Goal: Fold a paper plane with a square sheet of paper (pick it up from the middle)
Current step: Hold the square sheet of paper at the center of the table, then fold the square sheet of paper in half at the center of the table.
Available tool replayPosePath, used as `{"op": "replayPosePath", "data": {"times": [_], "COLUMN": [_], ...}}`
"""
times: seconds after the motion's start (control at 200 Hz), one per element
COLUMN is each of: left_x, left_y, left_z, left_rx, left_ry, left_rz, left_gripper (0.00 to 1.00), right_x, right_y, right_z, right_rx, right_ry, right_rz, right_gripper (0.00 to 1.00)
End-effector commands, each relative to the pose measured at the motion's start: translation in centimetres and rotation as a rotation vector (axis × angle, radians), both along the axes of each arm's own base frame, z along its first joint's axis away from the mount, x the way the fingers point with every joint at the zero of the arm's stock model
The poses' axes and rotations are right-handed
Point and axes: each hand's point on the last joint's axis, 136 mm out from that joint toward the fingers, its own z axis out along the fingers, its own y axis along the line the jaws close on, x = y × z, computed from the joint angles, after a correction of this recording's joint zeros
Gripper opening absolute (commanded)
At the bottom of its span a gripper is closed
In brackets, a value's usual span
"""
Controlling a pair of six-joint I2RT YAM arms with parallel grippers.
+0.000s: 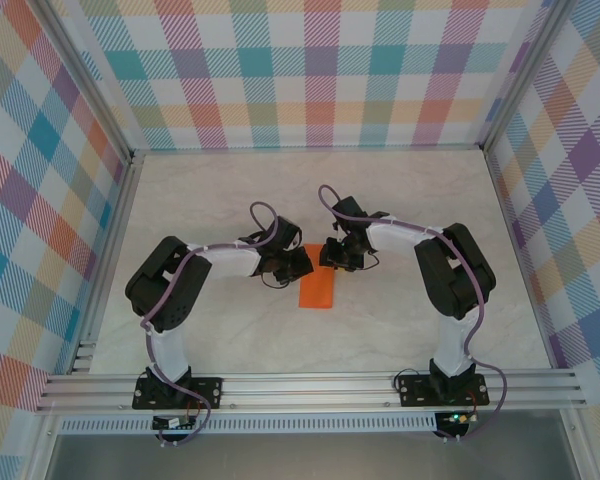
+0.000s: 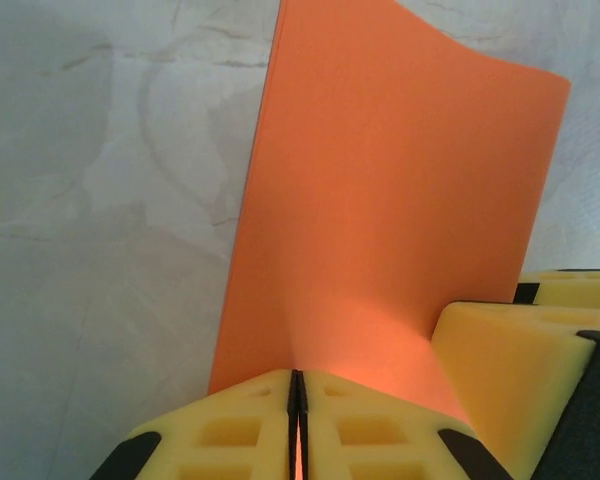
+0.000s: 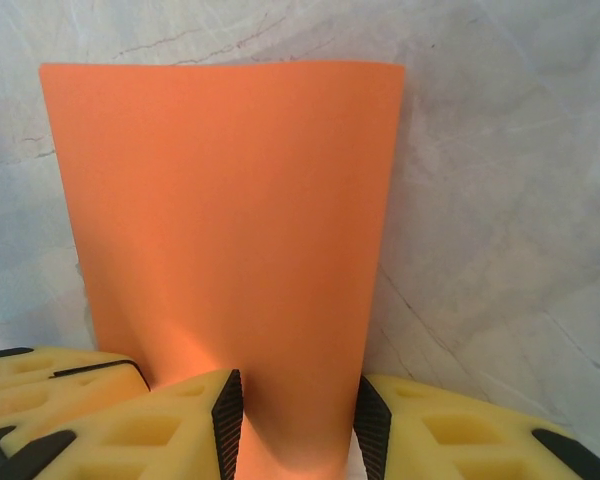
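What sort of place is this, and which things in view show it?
Probably a robot lab cell: left arm and right arm bolted to an aluminium rail, checked backdrop walls around a marble-look table.

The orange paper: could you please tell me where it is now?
The orange paper is mid-table in the top view, its left side pinched by the left pincer, the right pincer open around it alongside.

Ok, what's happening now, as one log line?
left gripper: shut on orange paper | right gripper: open, straddling paper | stage: mid-fold
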Motion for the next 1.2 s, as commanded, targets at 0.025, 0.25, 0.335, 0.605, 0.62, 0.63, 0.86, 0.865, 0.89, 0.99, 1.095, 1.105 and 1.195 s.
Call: {"op": "replayPosePath", "data": {"times": [0.025,0.25,0.335,0.605,0.62,0.63,0.86,0.865,0.89,0.99,1.095,1.105,1.195], "left_x": [-0.5,-1.3,-1.4,-1.6,-1.6,-1.6,-1.7,-1.7,-1.7,-1.8,-1.9,-1.9,-2.1], "left_y": [0.8,2.2,2.3,2.4,2.4,2.4,2.5,2.5,2.5,2.7,2.8,2.8,2.9], "left_z": [-1.2,-2.3,-2.5,-3.2,-3.3,-3.3,-3.6,-3.6,-3.6,-4.0,-4.2,-4.2,-4.5], "left_rx": [0.07,0.141,0.151,0.16,0.16,0.161,0.169,0.169,0.169,0.177,0.182,0.182,0.186], "left_ry": [0.024,0.047,0.05,0.062,0.062,0.062,0.069,0.069,0.069,0.076,0.082,0.082,0.089], "left_rz": [0.0,-0.001,-0.003,-0.009,-0.01,-0.01,-0.009,-0.009,-0.008,-0.007,-0.007,-0.007,-0.006], "left_gripper": [0.1,0.08,0.07,0.05,0.05,0.05,0.05,0.05,0.05,0.05,0.05,0.05,0.04], "right_x": [-1.5,-0.8,-0.4,-2.0,-2.2,-2.3,-3.5,-3.6,-3.7,-4.1,-4.4,-4.4,-4.5], "right_y": [-1.7,-0.9,-0.9,1.1,1.3,1.5,2.2,2.2,2.0,0.7,-1.0,-1.1,-1.1], "right_z": [-4.0,-0.5,2.1,5.3,5.2,5.2,2.7,2.7,2.2,0.5,-1.1,-1.1,-1.0], "right_rx": [-0.109,-0.047,-0.012,0.207,0.221,0.233,0.278,0.279,0.275,0.238,0.198,0.195,0.199], "right_ry": [0.077,0.011,-0.055,-0.085,-0.075,-0.07,0.039,0.041,0.052,0.086,0.114,0.115,0.116], "right_rz": [-0.007,-0.007,-0.015,0.065,0.073,0.077,0.083,0.083,0.08,0.045,0.002,-0.001,0.005], "right_gripper": [0.39,0.42,0.44,0.33,0.32,0.31,0.23,0.23,0.22,0.21,0.19,0.18,0.17]}}
